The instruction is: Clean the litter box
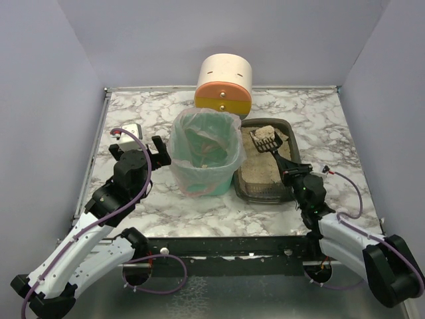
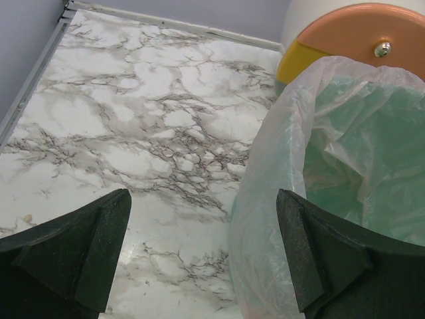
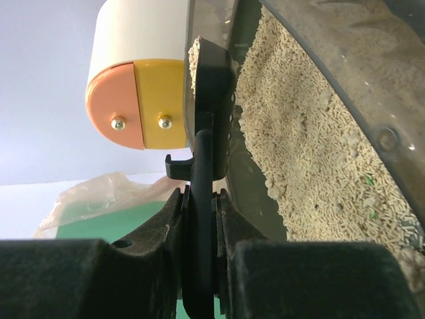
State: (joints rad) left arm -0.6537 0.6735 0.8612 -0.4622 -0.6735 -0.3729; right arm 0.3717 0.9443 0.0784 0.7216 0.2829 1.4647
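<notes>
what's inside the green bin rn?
Clear bag liner lining the green bin, maybe a few pale bits at the bottom. Liner folds hide most of the floor.

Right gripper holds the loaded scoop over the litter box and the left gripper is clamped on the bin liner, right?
No: the left wrist view shows the left gripper open at the bin liner, not clamped. The right gripper does hold the scoop.
</notes>
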